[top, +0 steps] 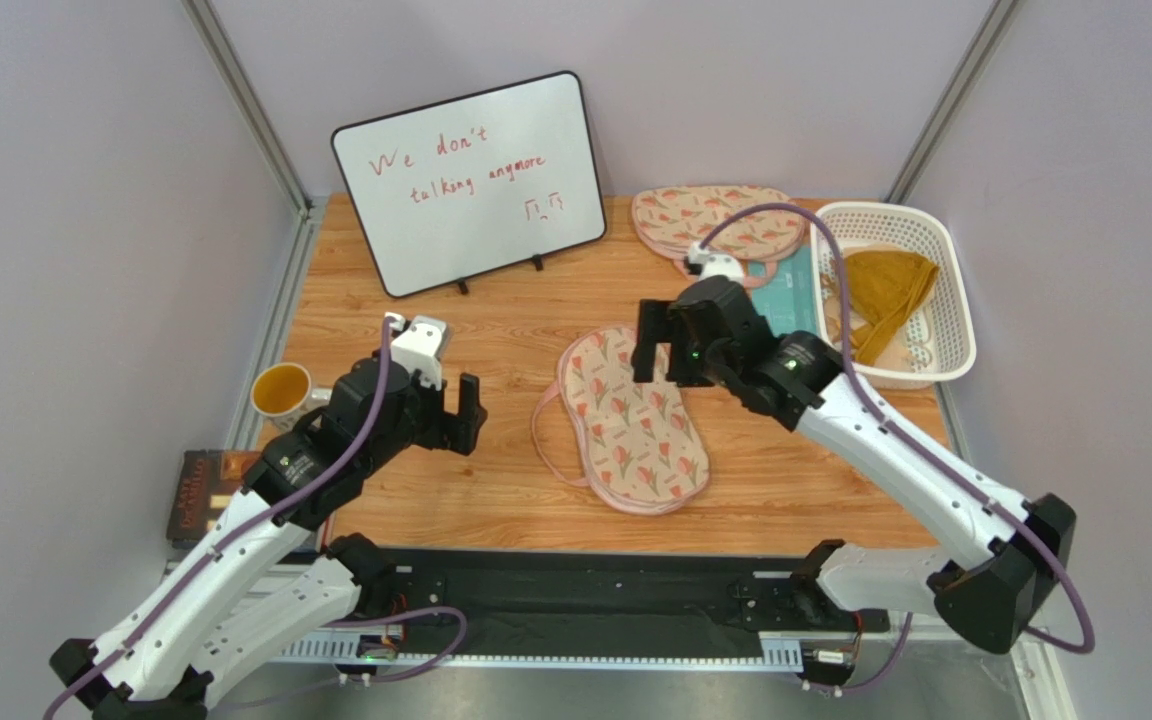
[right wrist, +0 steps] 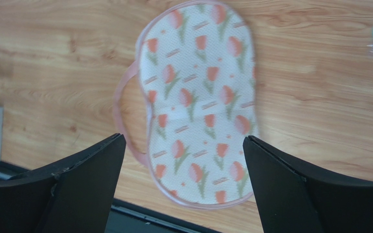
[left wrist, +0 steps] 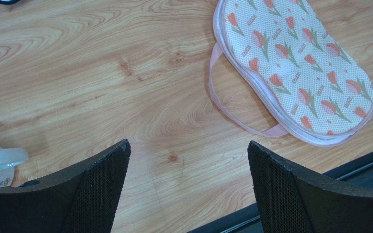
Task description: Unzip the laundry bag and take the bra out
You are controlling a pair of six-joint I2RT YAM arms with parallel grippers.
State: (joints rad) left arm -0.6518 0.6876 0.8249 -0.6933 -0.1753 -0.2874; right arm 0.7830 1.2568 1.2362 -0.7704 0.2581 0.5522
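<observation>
On the wooden counter (top: pixel 507 503) we see the laundry bag (top: pixel 635 423) lying flat near the middle. Its long axis runs from far-left to near-right, and its pink strap loop (right wrist: pixel 117 107) trails off its left side. The white basket (top: pixel 970 323) at the far right holds the mustard bra (top: pixel 883 288), well apart from the bag. Our right hand (top: pixel 665 350) hovers spread over the bag's far end, so it is the nearer one. Our left hand (top: pixel 443 420), also spread, hangs off to the bag's left, not touching.
</observation>
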